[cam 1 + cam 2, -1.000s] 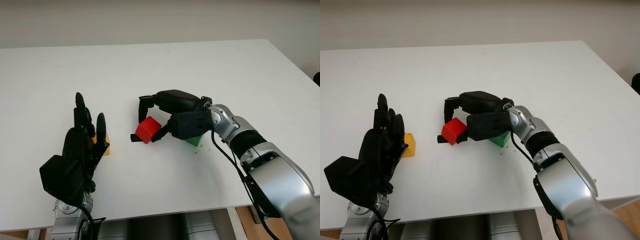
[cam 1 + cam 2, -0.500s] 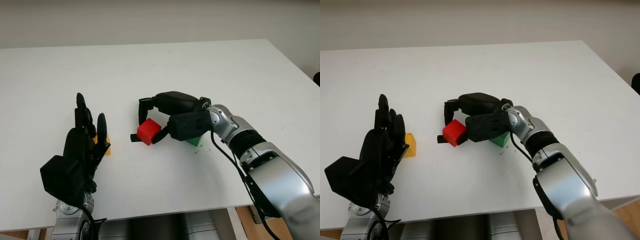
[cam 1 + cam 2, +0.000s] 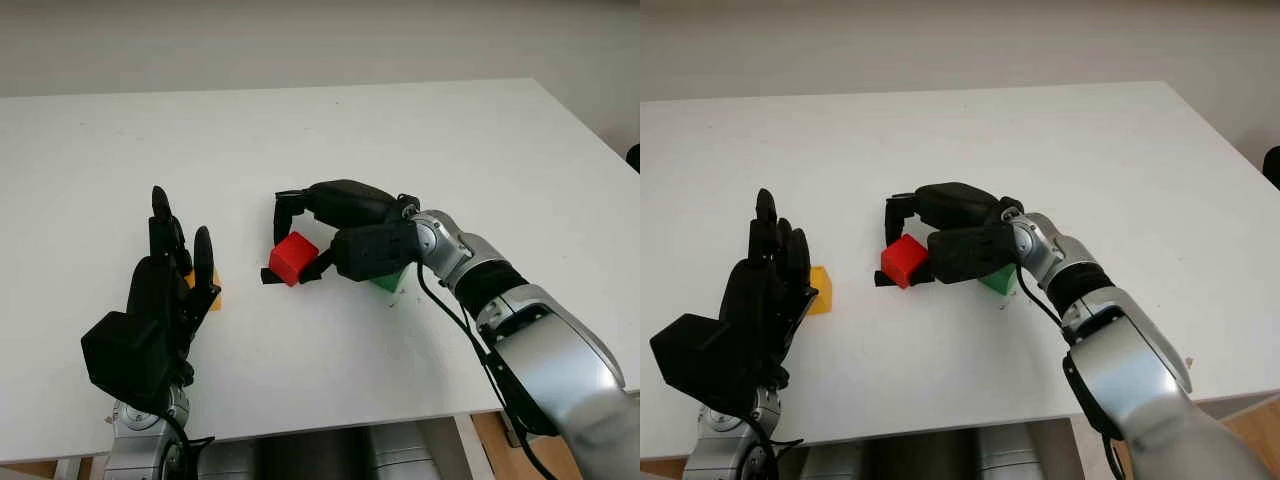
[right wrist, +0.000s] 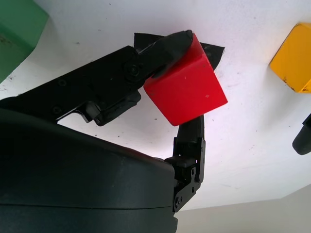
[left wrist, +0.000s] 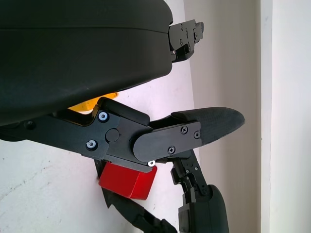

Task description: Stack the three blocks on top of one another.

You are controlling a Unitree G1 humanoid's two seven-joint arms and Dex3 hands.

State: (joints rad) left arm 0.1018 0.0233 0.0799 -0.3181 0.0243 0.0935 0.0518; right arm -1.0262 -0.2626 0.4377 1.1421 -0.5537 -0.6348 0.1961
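Observation:
My right hand (image 3: 290,250) is shut on the red block (image 3: 292,257), which sits tilted between its fingers just above the table near the middle; the red block (image 4: 187,85) is pinched between the black fingers (image 4: 160,48). The green block (image 3: 388,281) stands on the table right behind that hand, partly hidden by the palm. The yellow block (image 3: 819,289) lies to the left, half covered by my left hand (image 3: 165,290), which is open and raised beside it.
The white table (image 3: 400,140) stretches wide behind the blocks. Its front edge (image 3: 350,420) runs close below both arms, and its right edge (image 3: 600,150) slants away at the far right.
The right hand has barely moved and still holds the red block. The left hand has stayed in place.

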